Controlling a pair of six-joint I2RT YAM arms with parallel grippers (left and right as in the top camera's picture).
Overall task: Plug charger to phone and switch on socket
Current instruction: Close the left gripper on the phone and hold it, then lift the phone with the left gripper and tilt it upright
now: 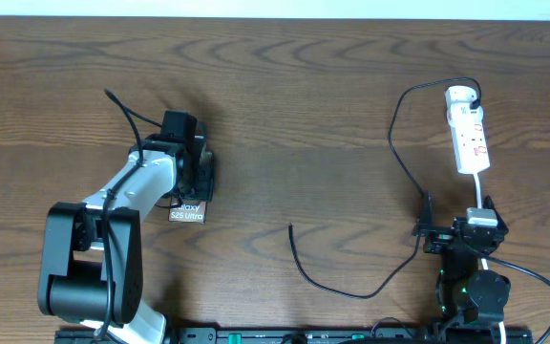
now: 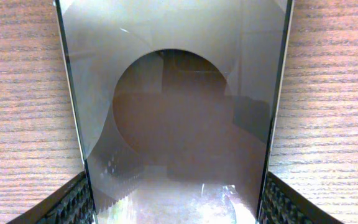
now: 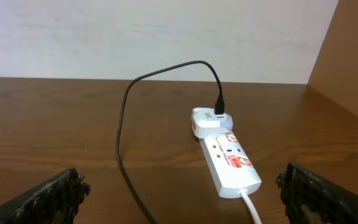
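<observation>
Glossy phone (image 2: 179, 124), thin charger (image 3: 119, 134), oblong white socket (image 3: 229, 163)

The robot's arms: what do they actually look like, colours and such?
The left arm has a white tubular link between chunky black joints, with a thin black cable running along it. The right arm is mostly black, with small green lights near its base. The right end effector has two black fingers with ribbed surfaces; the left end effector looks alike.

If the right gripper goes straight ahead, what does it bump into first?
Most likely nothing on the table; it would pass above the white socket, lying just right of centre ahead of the open right gripper. The charger curves past on the left and may be missed.
</observation>
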